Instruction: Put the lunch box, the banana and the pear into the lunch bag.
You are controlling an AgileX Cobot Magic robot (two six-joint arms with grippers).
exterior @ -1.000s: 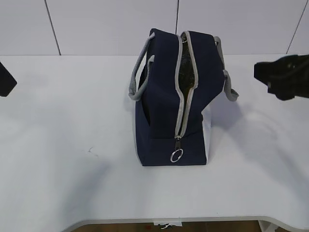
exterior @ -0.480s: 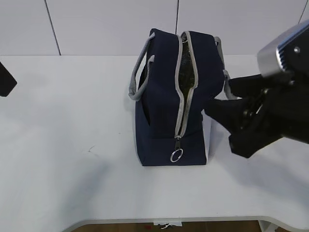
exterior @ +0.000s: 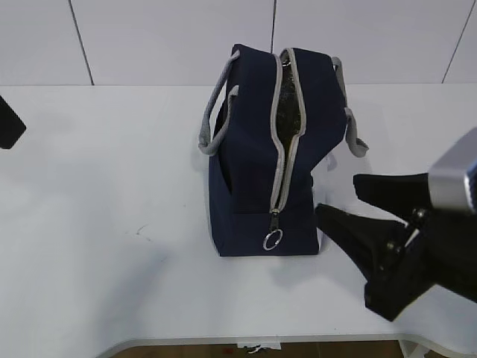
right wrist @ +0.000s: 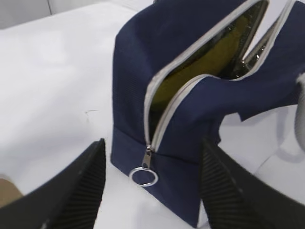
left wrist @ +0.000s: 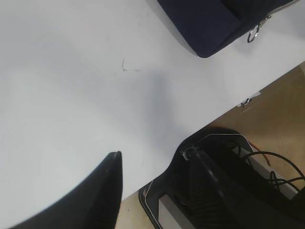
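The navy lunch bag stands upright mid-table with its grey zipper open along the top and down the near end. The ring pull hangs low on that end. A yellowish surface shows inside the opening; I cannot tell what it is. The lunch box, banana and pear are otherwise hidden. My right gripper is open and empty, low at the bag's near right corner. In the right wrist view it faces the ring pull. My left gripper is open and empty over the table's front edge.
The white table carries only the bag, whose grey strap handles droop on both sides. A dark part of the left arm sits at the far left edge. The robot base lies below the table's front edge.
My right arm has swung from the far right edge down and forward to the bag's near right corner. The bag and the left arm have not moved.
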